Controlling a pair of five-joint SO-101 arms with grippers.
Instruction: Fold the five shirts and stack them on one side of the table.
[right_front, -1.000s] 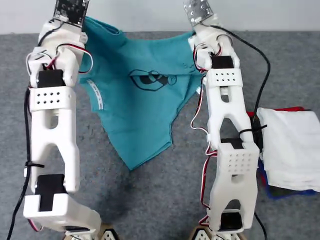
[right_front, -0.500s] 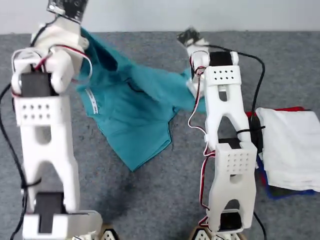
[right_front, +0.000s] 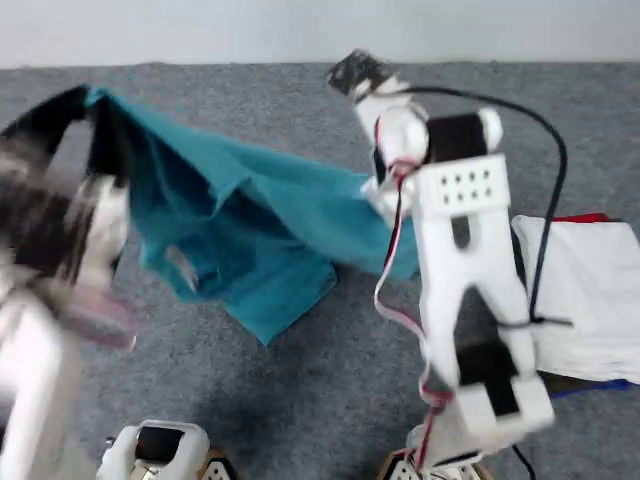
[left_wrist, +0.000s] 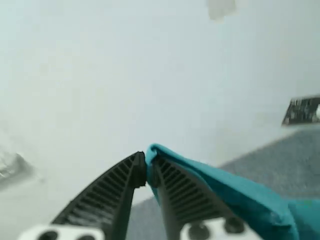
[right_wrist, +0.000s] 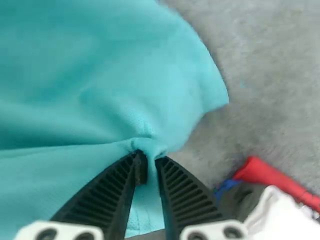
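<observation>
A teal shirt (right_front: 250, 215) hangs stretched between both arms above the grey table, its lower edge trailing on the table near the middle. My left gripper (left_wrist: 147, 167) is shut on a corner of the teal shirt (left_wrist: 235, 192), raised high at the left. My right gripper (right_wrist: 146, 167) is shut on a bunched edge of the shirt (right_wrist: 75, 100), low over the table right of centre. The left arm (right_front: 60, 260) is blurred. A stack of folded shirts (right_front: 585, 290), white on top, lies at the right edge.
Red and blue folded shirts (right_wrist: 265, 175) peek from under the white one beside my right gripper. A black cable (right_front: 545, 170) loops from the right arm over the table. Bare grey table (right_front: 300, 400) lies in front of the shirt.
Both arms have pulled back from the far edge with the teal shirt. The left arm has swung up and leftward fast, and the shirt is now lifted higher at the left.
</observation>
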